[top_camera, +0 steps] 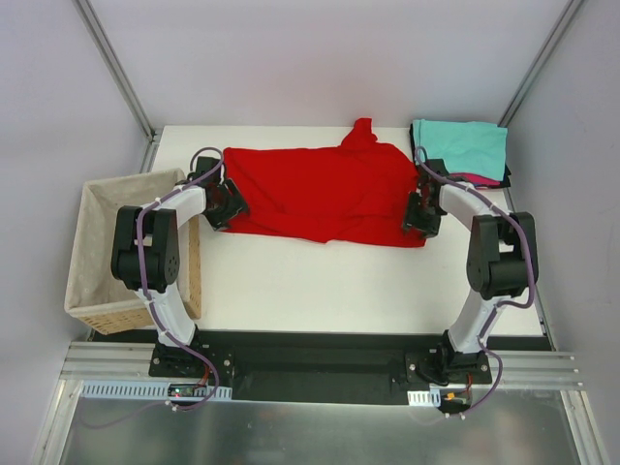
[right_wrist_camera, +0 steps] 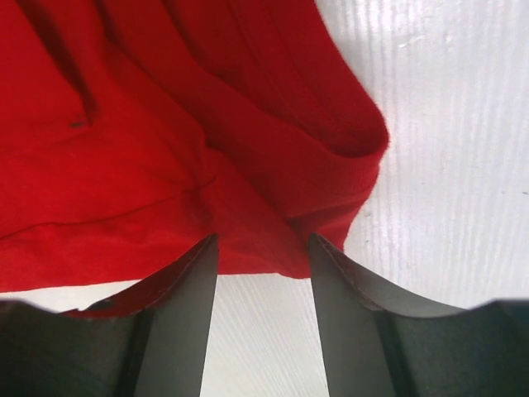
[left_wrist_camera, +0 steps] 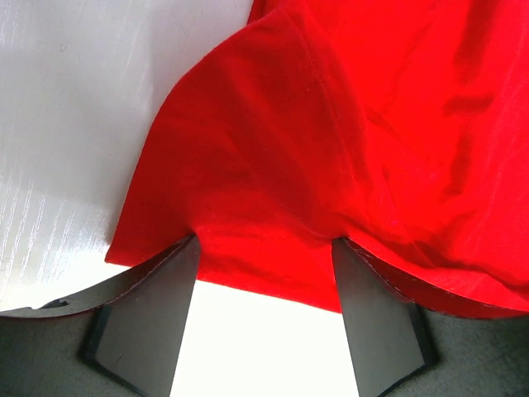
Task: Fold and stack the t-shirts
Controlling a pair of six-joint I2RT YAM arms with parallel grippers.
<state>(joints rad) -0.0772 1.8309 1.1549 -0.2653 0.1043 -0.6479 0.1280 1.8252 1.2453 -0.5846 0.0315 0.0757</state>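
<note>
Readable text: none in any view.
red t-shirt (top_camera: 320, 189): plain cloth, with no print or tag that can be read.
small electronic units (top_camera: 182, 391): just nearer than the table (top_camera: 291, 281), one by each arm base. Any markings on them are too small to read.
</note>
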